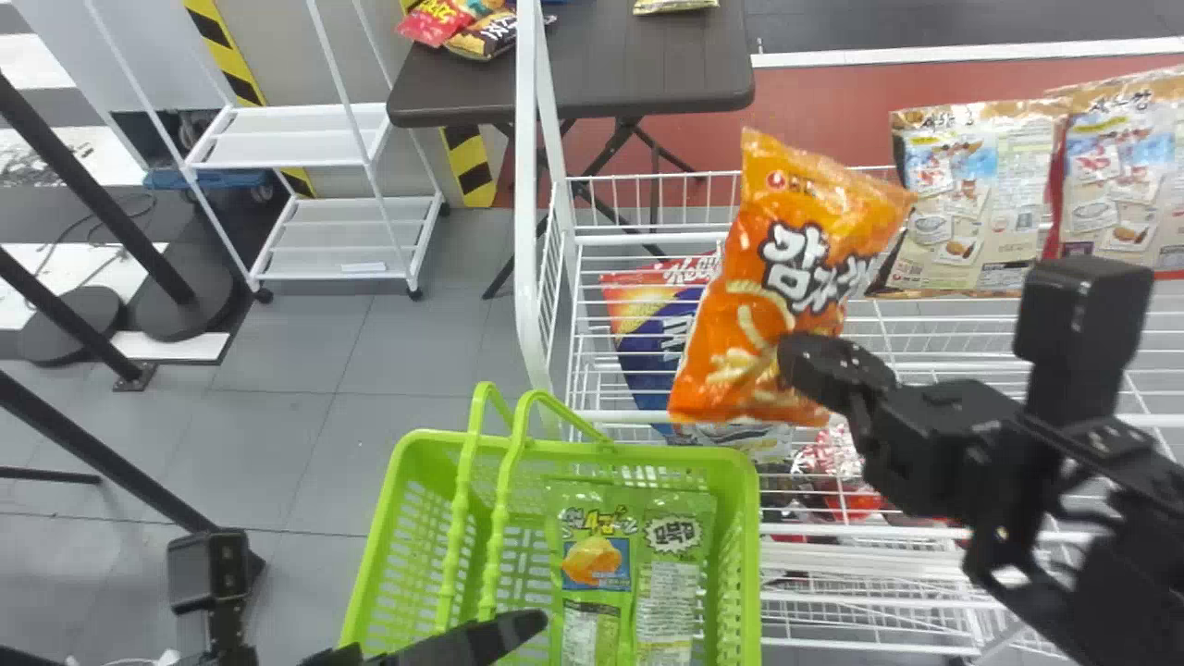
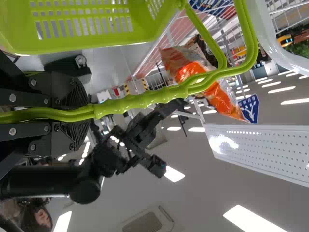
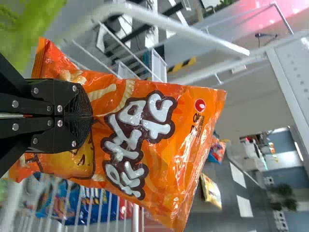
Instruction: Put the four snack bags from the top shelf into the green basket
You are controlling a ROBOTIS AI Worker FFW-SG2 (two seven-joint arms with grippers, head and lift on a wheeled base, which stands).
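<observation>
Bag (image 1: 777,287), orange and roughly upright, is pinched near its lower end by the right hand (image 3: 88,117); the green basket (image 1: 684,455) lies leftward and nearer the robot, its handles (image 2: 159,95) clamped in the left hand (image 2: 82,114).

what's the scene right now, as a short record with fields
right gripper: closed on the orange snack bag at
orange bag position: lifted over the white wire shelf, outside the basket
left gripper: closed around the basket handles at
green basket: at, beside the shelf
basket contents: green snack packaging, bag count unclear
beige bags: two at the shelf's right side, and
task status: orange bag not yet in basket
</observation>
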